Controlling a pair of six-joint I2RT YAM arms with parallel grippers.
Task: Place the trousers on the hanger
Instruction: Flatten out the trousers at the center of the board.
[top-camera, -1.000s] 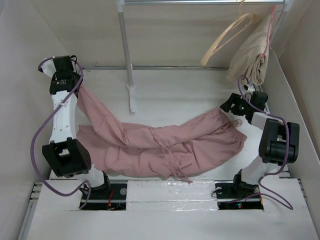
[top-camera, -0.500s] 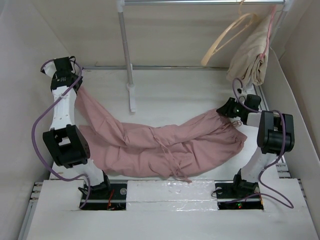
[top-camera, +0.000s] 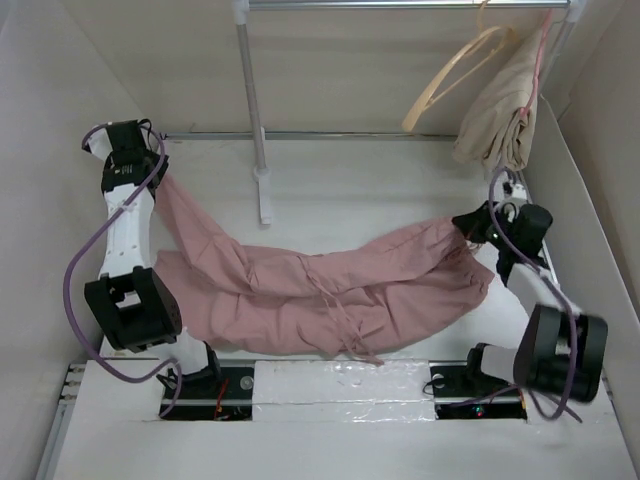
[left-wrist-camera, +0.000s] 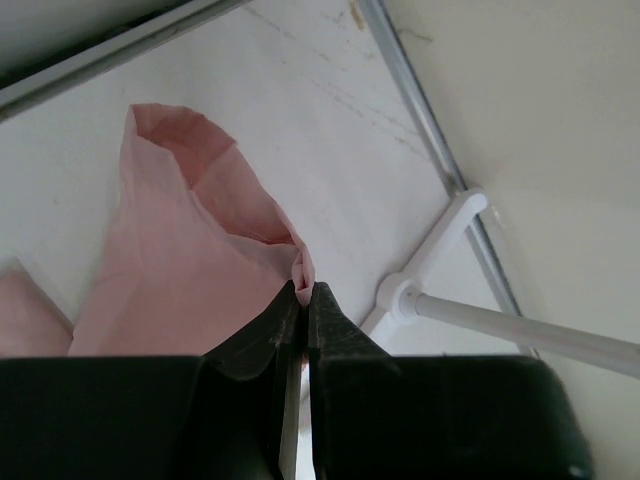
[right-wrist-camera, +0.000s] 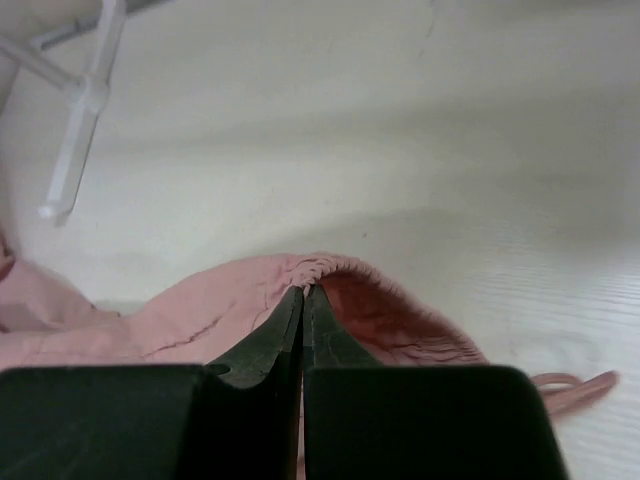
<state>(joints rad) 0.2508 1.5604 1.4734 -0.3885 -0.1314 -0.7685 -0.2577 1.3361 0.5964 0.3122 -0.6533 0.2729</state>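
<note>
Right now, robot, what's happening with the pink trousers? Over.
Left hand shut on trousers, leg end. Right hand shut on waist. Middle sags on table. Hanger bare on rail, pole well left.

The left gripper (left-wrist-camera: 304, 300) has its two dark jaws pressed together on a thin pinch of the dusty-pink trousers (left-wrist-camera: 190, 260). From the gripper the cloth spreads up and to the left over the white table (left-wrist-camera: 300, 90), ending in an open fold. Just right of the gripper stands a white rack foot (left-wrist-camera: 440, 250) with a pole (left-wrist-camera: 520, 325), and a metal rail (left-wrist-camera: 420, 100) runs beyond it.
</note>
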